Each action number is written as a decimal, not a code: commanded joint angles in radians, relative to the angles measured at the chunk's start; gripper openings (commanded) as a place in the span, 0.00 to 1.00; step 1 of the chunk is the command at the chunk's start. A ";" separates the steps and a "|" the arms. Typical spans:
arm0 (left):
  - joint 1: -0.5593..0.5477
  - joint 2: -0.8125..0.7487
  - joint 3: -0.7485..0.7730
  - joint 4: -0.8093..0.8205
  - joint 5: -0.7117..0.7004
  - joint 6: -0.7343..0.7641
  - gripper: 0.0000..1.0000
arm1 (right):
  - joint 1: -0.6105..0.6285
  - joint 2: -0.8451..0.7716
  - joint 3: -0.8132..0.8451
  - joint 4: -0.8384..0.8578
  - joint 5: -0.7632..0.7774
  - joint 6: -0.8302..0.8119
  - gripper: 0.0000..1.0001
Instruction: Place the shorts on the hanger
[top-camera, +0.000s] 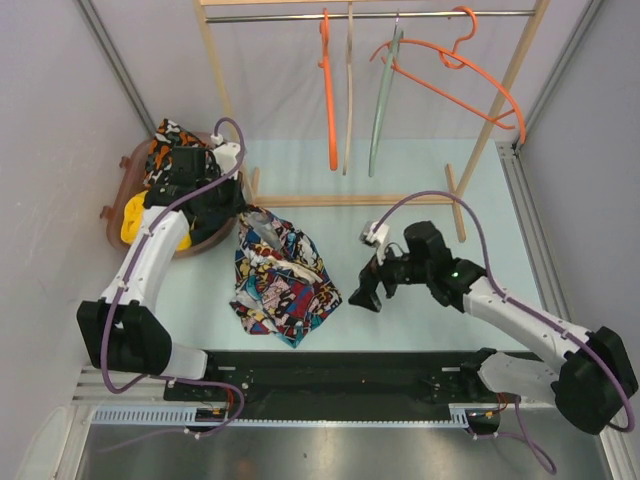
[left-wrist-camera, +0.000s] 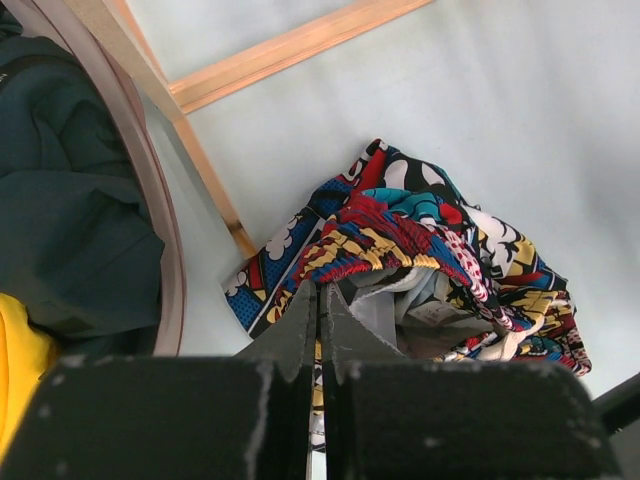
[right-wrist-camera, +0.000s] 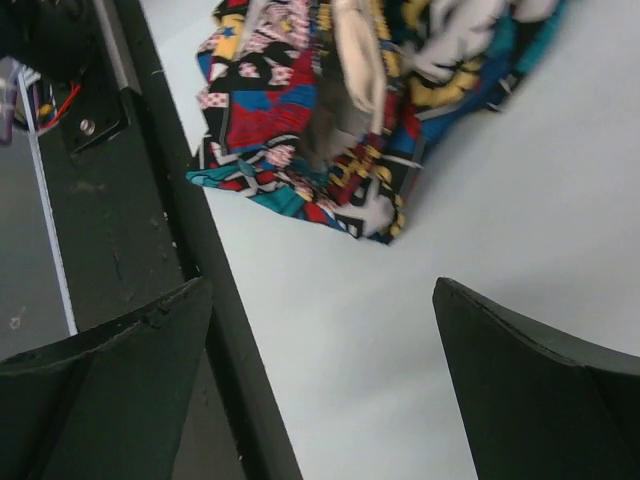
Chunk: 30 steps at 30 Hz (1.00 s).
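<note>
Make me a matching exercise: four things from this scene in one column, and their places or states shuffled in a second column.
Column one:
1. shorts
2. wide orange hanger
3. left gripper
4. right gripper

Column two:
A. hanging on the rail
B. jaws wide open
C. held up by the left gripper
D. jaws shut

Pairs: 1-C, 2-A, 3-D, 4-B.

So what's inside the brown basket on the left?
A patterned orange-black-white garment, a yellow garment and a dark teal garment show inside the basket. The left arm covers the middle, so anything beneath is hidden.
</note>
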 joint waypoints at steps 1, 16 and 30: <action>0.029 0.000 0.027 0.031 0.036 -0.016 0.00 | 0.181 0.081 0.010 0.160 0.088 -0.096 0.98; 0.051 -0.017 0.073 -0.009 0.035 0.001 0.00 | 0.277 0.430 0.143 0.333 0.059 -0.090 0.98; 0.083 -0.035 0.065 -0.015 0.048 0.006 0.00 | 0.316 0.508 0.090 0.419 0.091 -0.052 0.65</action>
